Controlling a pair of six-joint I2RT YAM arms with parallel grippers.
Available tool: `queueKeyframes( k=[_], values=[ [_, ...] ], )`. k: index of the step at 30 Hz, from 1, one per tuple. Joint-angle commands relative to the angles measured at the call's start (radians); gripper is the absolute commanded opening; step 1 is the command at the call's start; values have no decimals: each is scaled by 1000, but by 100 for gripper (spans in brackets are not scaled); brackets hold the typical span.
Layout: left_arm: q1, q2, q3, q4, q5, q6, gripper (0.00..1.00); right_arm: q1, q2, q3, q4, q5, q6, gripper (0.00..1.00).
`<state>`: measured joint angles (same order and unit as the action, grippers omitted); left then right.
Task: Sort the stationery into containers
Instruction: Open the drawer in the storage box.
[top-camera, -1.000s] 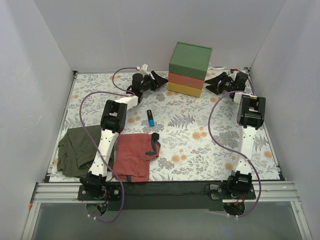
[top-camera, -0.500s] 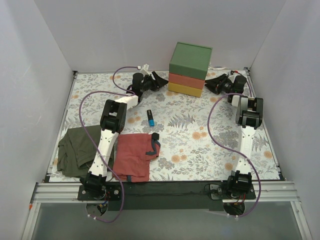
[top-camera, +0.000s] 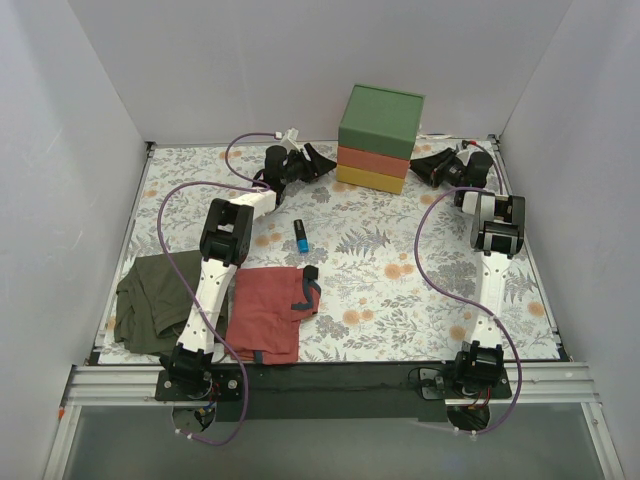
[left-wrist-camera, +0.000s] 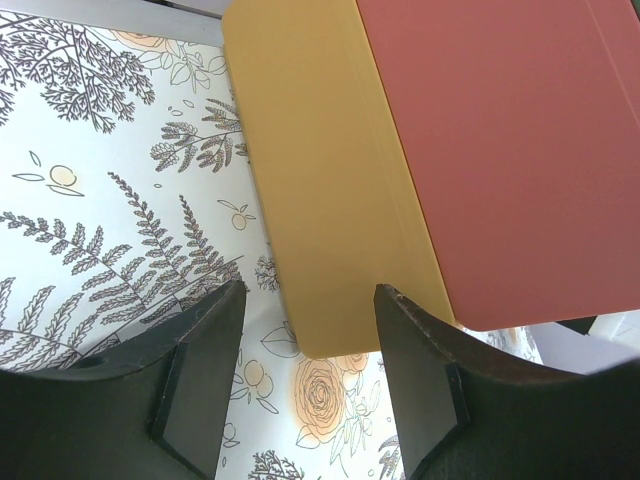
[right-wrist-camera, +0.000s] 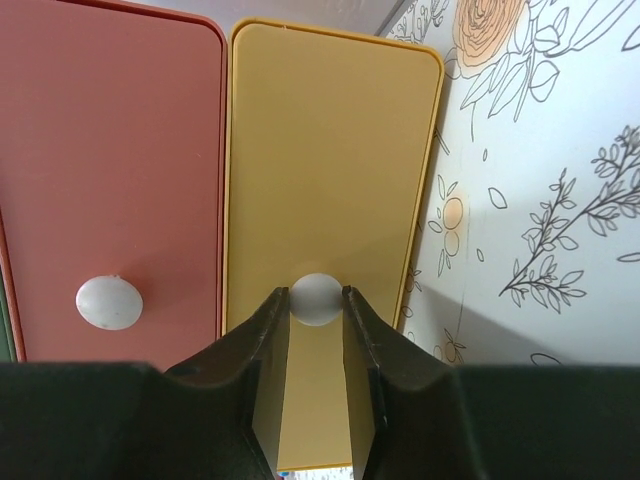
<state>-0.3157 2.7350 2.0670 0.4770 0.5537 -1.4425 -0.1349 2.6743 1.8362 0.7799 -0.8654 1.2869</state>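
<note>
Drawer (right-wrist-camera: 330, 150), yellow, flat-fronted, white knob (right-wrist-camera: 316, 298) nipped between right fingers (right-wrist-camera: 262, 360); left fingers (left-wrist-camera: 200, 380) spread, empty

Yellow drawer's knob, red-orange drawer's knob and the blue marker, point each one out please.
yellow drawer's knob (right-wrist-camera: 316, 298), right wrist view, centre of the white ball.
red-orange drawer's knob (right-wrist-camera: 109, 302), right wrist view, centre of the white ball.
blue marker (top-camera: 300, 238), top external view, middle of its barrel.

From high above the near edge, one camera takes in the whole white floral-printed table (top-camera: 400, 290); both wrist cameras press close on the boxy yellow drawer (left-wrist-camera: 320, 200), from opposite sides.
</note>
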Motion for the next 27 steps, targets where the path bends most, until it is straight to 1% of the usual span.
queueKeyframes(
  k=[1,4,6,7,13,19,24,27],
  values=[
    [-14,12,-58,-181,0,28,55,12,6,9,68,-4,3,18],
    [-14,12,-56,-184,-3,31,55,5,-13,-20,74,-9,3,8],
    [-14,8,-57,-184,-5,30,55,-3,-30,-43,73,-7,-3,6],
    [-14,8,-56,-181,-3,30,55,-21,-48,-87,73,-9,-9,3],
    [-16,9,-61,-172,0,30,56,-84,-114,-207,84,-32,-35,2],
    [-17,11,-62,-175,-15,27,56,-123,-158,-247,91,-61,-54,1],
    [-20,6,-62,-178,-24,31,56,-150,-214,-356,91,-80,-69,2],
    [-22,6,-56,-176,-28,33,56,-161,-231,-386,93,-86,-73,3]
  ],
)
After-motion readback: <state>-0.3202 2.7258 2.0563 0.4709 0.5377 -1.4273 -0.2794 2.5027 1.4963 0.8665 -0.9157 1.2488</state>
